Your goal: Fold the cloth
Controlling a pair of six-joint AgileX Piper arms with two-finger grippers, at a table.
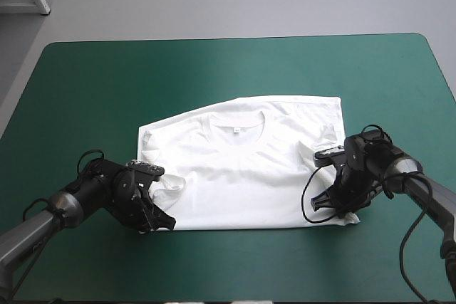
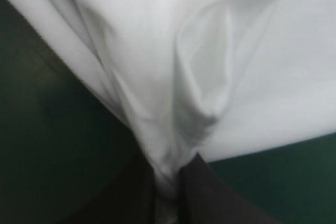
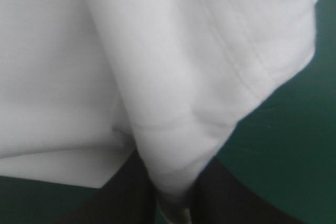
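The T-shirt (image 1: 246, 176) lies spread flat in the middle of the teal-green counter (image 1: 107, 76). The left hand (image 1: 158, 220) sits at its near left corner, black fingers (image 2: 210, 198) clamped on a bunched fold of cloth. The right hand (image 1: 344, 208) sits at the near right corner, still closing on the T-shirt.

Plain white T-shirt (image 1: 242, 176), no print or pattern, on a desk (image 1: 214, 69) covered in solid teal-green; the robot's jaws are black.
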